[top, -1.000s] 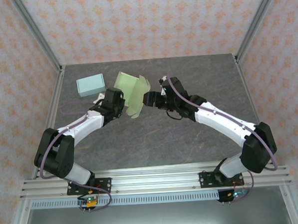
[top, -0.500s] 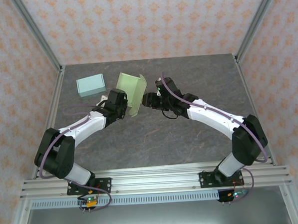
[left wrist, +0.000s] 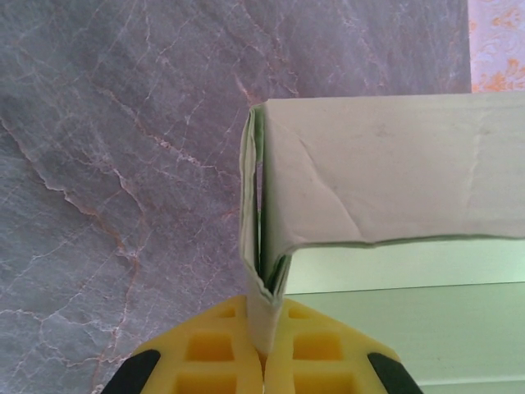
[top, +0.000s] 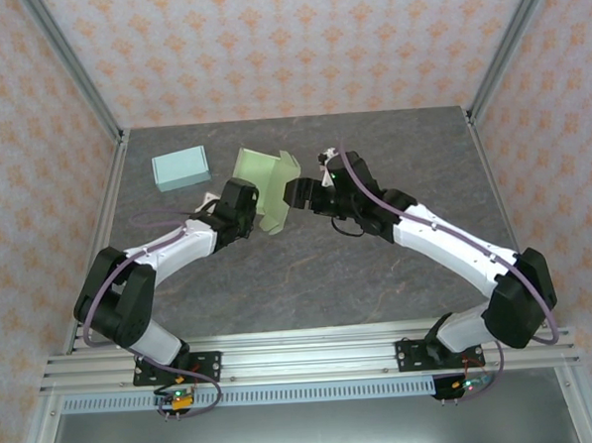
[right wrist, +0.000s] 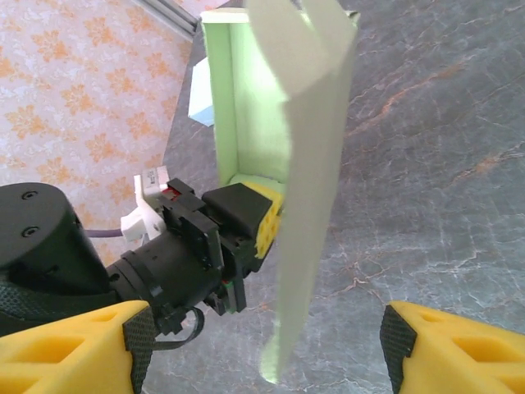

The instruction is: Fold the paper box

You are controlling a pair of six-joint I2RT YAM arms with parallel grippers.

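So, paper box (top: 266,188): we're seeing creased green card, hollow facing right
left gripper (left wrist: 264,355): pinching its wall
right gripper (right wrist: 262,327): gaping

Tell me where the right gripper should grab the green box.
Best bet: pinch the loose upright flap of the green box, coming from its right side. It stands edge-on between the fingers of the open right gripper; the left gripper clamps the opposite wall.
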